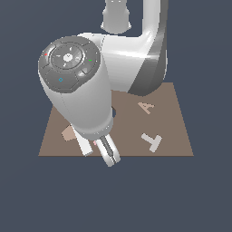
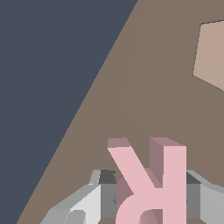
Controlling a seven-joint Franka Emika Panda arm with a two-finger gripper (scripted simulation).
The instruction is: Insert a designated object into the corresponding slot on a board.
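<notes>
Right now the claw (image 2: 151, 199) is pinching the pink letter R (image 2: 151, 183), one grey finger (image 2: 89, 203) on each side of the letter's lower body, as the wrist view shows. In the exterior view the arm hides most of this; only a speck of pink shows just left of the gripper near the board's front edge, toward its left corner in that view.

As a guess, the letter is a stiff, light, flat block with smooth faces, so it could slip or twist if the squeeze is weak. Holding it across the straight stem and the bowl, as here, looks sensible, since those flanks give the pads something to press on.

Its long axis runs along the stem, away from the claw; the stem and the slanted leg point outward, and the rounded bowl sits nearest the fingers.

Beyond it lies the brown board (image 2: 144, 87), with a pale tan shape (image 2: 212, 54) further off. I cannot make out the R-shaped slot in either view.
</notes>
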